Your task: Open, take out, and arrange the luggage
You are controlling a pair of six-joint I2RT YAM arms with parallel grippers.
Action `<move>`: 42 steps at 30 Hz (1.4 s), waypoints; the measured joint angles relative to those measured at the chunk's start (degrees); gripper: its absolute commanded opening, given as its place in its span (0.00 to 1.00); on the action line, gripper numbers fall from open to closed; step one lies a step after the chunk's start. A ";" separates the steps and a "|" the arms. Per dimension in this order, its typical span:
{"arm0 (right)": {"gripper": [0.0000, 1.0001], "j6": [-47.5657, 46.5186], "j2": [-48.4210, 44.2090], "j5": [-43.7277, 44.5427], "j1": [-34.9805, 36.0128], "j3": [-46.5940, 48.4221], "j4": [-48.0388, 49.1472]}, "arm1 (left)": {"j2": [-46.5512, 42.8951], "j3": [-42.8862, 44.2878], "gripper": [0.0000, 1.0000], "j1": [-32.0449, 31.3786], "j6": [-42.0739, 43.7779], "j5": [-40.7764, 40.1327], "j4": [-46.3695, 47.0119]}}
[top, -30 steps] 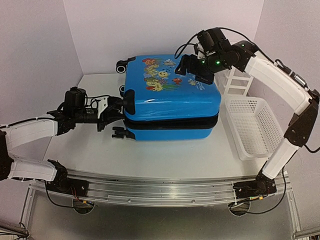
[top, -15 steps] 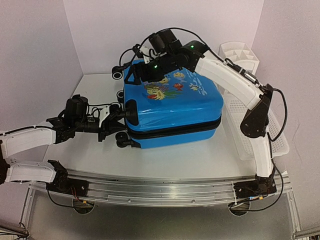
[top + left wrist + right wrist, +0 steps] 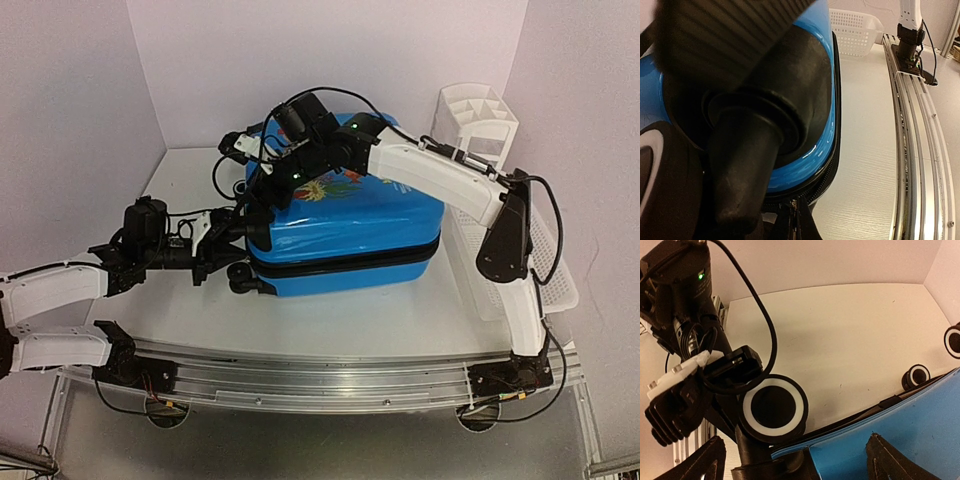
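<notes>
Three plain walls close in the scene, all pale lilac: the back wall (image 3: 330, 50) on the far side, the left wall (image 3: 60, 100) and the right wall (image 3: 590, 100). The desk (image 3: 380, 318) is white with a faint wood grain, evenly lit, shadows soft. A ribbed aluminium rail (image 3: 320, 372) runs along its near edge

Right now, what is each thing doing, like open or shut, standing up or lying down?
Suitcase: shut, lying flat, fish lid facing up.
Left claw: shut, at the suitcase's near wheel corner.
Right claw: open wide, above that same end, holding nothing.
Basket: open side up; the part that shows is empty.
Organizer: standing upright, pockets look empty.
</notes>
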 measured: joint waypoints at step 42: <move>0.81 -5.03 6.77 0.56 3.05 7.97 -2.42 | 1.58 -4.44 0.00 -0.13 41.91 -3.99 11.15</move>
